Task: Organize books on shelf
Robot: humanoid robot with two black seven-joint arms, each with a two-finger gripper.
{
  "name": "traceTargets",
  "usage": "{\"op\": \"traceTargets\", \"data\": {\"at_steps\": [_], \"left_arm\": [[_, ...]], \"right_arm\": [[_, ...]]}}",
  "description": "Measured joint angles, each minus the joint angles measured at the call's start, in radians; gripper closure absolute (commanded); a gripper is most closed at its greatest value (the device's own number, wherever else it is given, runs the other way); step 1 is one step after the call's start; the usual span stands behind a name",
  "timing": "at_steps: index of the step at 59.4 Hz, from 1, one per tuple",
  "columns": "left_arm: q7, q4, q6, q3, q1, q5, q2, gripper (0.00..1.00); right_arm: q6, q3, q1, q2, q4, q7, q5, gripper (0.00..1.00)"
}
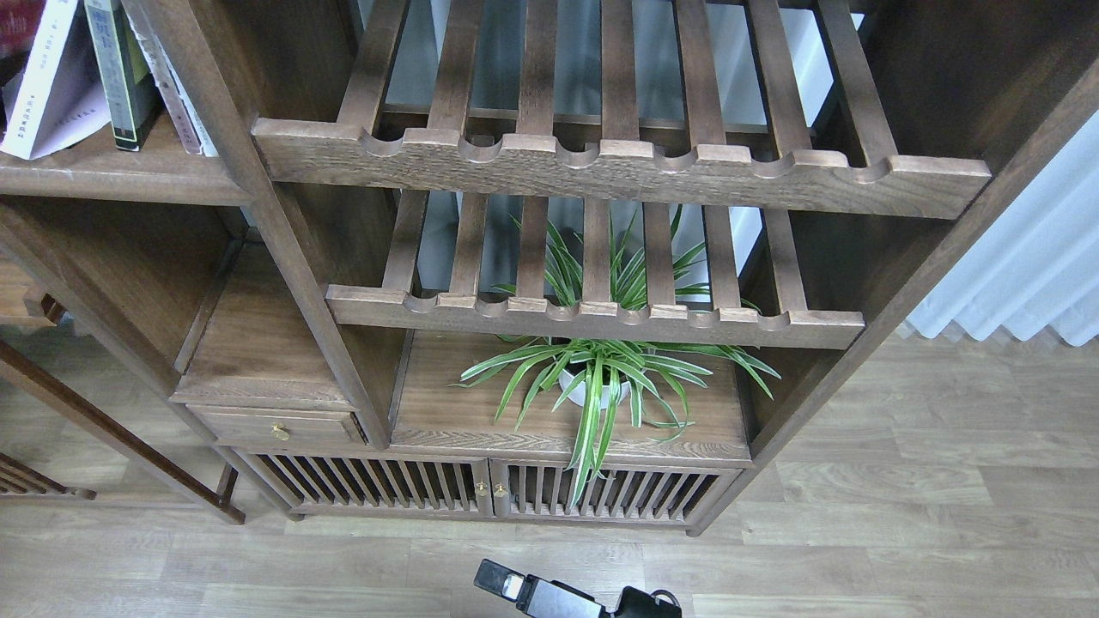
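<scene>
The books stand at the top left on the shelf (112,178), a flat dark-brown board. The cream-white book with a purple edge (47,86) leans, its lower corner at the board's front edge. The dark grey book with a yellow-green panel (116,73) stands upright beside it. A strip of the red book (19,21) shows at the frame's corner. A pale patterned spine (176,90) leans on the post. A black arm part (549,596) shows at the bottom edge; its small end (496,581) does not show separate fingers. No gripper shows near the books.
Two slatted racks with scalloped front rails (618,167) (592,316) fill the middle. A spider plant in a white pot (601,382) stands on the cabinet top below. A small drawer (275,427) and slatted doors (481,489) are lower down. A white curtain (1030,275) hangs at the right.
</scene>
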Motion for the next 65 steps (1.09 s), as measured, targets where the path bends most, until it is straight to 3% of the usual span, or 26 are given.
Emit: {"op": "traceTargets", "data": {"at_steps": [19,30,48,65], "left_arm": [[-0.003,-0.082,0.000,-0.019,0.065,-0.146,0.064,0.44],[-0.001,-0.201,0.000,-0.101,0.239,-0.276,0.123,0.44],[0.002,-0.421,-0.001,-0.373,0.663,-0.376,0.119,0.44],[0.002,-0.583,-0.001,-0.484,0.964,-0.411,-0.026,0.41]], "right_arm": [[0.000,0.016,-0.003,0.001,0.000,0.003,0.002,0.04],[0.000,0.039,-0.003,0.031,-0.006,0.006,0.006,0.04],[0.000,0.101,-0.003,0.105,-0.012,0.009,0.008,0.04],[0.000,0.107,-0.003,0.134,-0.013,0.009,0.008,0.04]]}}
